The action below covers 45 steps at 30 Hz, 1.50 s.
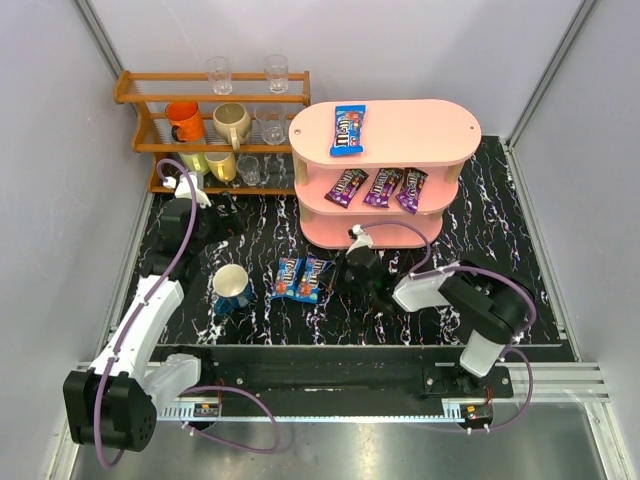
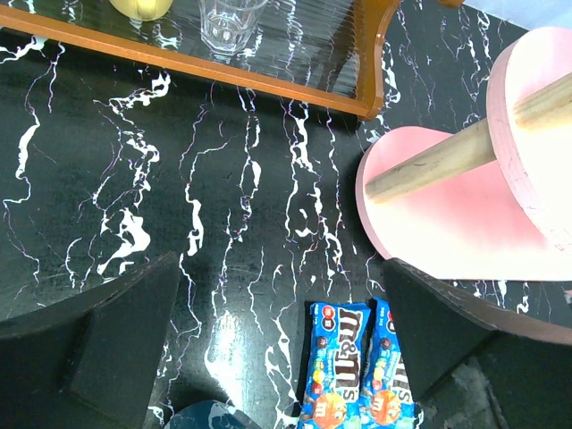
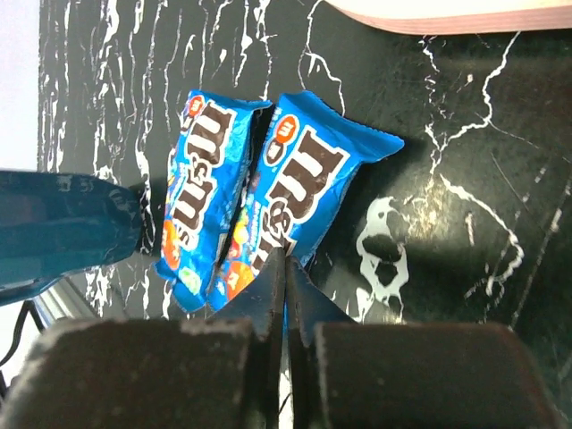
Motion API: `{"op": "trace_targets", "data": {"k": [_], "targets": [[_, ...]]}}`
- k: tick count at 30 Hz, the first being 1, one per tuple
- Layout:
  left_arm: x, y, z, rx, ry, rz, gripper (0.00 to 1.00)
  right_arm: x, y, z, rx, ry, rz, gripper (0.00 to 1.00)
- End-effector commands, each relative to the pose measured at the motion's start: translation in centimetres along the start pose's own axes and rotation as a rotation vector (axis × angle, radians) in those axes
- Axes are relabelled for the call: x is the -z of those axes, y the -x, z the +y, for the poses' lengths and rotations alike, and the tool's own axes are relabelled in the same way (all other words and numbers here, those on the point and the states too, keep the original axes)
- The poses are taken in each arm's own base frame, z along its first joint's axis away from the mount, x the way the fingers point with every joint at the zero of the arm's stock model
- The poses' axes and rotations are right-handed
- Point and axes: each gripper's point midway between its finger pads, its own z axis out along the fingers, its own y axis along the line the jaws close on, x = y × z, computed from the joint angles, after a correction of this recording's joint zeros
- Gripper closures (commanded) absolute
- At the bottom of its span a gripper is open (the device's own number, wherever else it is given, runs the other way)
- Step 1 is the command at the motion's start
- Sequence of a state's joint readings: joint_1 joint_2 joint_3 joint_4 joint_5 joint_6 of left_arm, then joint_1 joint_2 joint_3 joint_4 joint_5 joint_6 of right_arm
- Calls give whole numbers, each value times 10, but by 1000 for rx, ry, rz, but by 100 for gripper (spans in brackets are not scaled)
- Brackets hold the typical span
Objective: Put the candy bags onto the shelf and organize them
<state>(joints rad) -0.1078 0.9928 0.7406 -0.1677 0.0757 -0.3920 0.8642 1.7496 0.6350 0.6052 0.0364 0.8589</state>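
- Pale grey walls box in a black table (image 1: 500, 200) veined with white, and everything stands on it.
- At the back, right of centre, is the pink shelf (image 1: 440, 125), three oval boards on wooden posts. It is the biggest thing here and the marker for every place below.
- Just left of the shelf stands a slatted wooden rack (image 1: 215, 98), which has no part in this job.
- The left claw (image 2: 280, 259) hovers over bare table to the left front of the shelf, its jaws spread wide with nothing between them.
- The right claw (image 3: 284, 268) sits low in front of the shelf, its jaws pressed together to a thin slit. Its tips lie over the near edge of a wrapper on the table, but I cannot tell whether they pinch it.
- A blue mug (image 1: 232, 288) stands further out to the left front of the shelf.
- Three purple bags (image 1: 383, 186) lie in a row on the middle board of the shelf.
- One blue bag (image 1: 348, 130) lies on the top board, toward its left end.
- Two loose blue bags (image 1: 313, 279) lie side by side, touching, on the table just in front of the shelf's left end. The right-hand one is under the right claw.
- By my count four of the six are placed and two are left. Those two probably belong on the top board beside the blue one already there.
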Motion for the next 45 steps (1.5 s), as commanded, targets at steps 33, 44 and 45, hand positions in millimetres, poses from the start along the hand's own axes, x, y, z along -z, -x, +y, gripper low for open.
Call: {"op": "trace_targets", "data": {"k": [33, 44, 45], "targets": [[5, 30, -12, -9, -35, -83, 1, 166, -33, 77, 558, 562, 238, 100], [5, 29, -11, -10, -32, -83, 1, 122, -33, 43, 636, 311, 389, 100], [5, 29, -11, -10, -34, -80, 1, 116, -25, 38, 651, 261, 360, 100]]}}
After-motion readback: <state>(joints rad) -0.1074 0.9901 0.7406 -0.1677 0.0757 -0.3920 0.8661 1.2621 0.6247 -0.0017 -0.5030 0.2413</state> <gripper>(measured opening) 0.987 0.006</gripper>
